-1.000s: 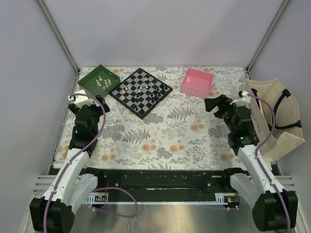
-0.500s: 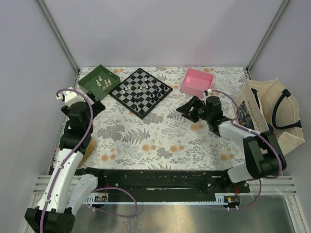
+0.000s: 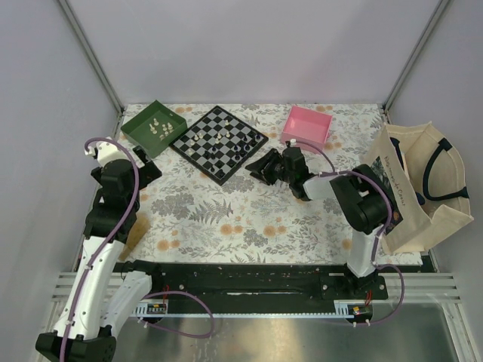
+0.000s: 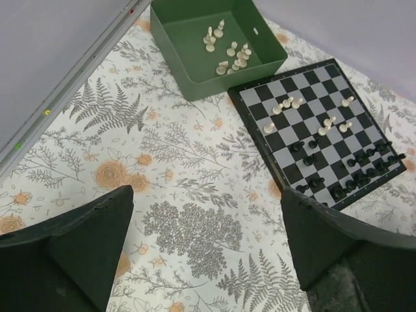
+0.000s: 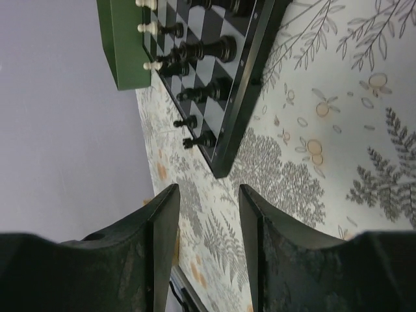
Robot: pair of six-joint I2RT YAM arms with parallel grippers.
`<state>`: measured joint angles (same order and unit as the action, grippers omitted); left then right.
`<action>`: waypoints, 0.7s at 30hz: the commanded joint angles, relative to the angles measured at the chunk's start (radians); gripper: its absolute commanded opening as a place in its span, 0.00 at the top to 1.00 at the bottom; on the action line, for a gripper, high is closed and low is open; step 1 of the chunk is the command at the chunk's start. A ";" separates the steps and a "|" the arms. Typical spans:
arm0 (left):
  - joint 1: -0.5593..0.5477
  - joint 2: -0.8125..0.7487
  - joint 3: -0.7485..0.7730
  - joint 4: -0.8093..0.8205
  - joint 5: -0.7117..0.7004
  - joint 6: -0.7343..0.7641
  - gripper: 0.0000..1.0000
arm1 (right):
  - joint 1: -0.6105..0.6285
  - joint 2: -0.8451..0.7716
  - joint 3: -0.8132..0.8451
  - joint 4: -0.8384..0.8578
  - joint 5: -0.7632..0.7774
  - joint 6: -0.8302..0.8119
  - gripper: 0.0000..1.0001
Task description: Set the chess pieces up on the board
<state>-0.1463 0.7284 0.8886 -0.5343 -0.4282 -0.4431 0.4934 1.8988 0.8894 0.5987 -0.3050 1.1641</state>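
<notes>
Swung over from the tote bag (image 3: 411,192), the right gripper (image 3: 258,166) is now low, just beside the board (image 3: 226,121) — its fingers narrowed but apart, nothing between. The left gripper (image 4: 205,195) hangs wide open. Black and cream chess pieces (image 4: 325,123) stand on the board — more cream ones sit in the green tray (image 4: 195,71).

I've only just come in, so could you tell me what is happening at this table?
Two robot arms are setting up a chess board. The right gripper is beside the board, jaws partly open, holding nothing. The left gripper hangs wide open over the tablecloth. Cream and black pieces stand on the board; more cream pieces are in the green tray.
</notes>
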 commanded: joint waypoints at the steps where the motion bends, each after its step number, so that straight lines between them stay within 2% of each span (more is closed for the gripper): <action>1: 0.004 0.011 0.044 -0.033 -0.001 0.037 0.01 | 0.008 0.086 0.078 0.073 0.113 0.055 0.50; 6: 0.004 0.013 0.047 -0.047 -0.003 0.049 0.01 | 0.016 0.155 0.135 0.061 0.158 0.069 0.51; 7: 0.004 0.011 0.047 -0.047 -0.001 0.049 0.01 | 0.017 0.166 0.147 0.061 0.165 0.068 0.55; 21: 0.004 0.000 0.042 -0.049 -0.001 0.047 0.01 | 0.036 0.266 0.293 -0.029 0.270 0.071 0.55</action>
<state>-0.1463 0.7406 0.8909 -0.5999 -0.4282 -0.4145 0.5114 2.1551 1.1309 0.5995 -0.0971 1.2293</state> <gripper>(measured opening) 0.988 0.460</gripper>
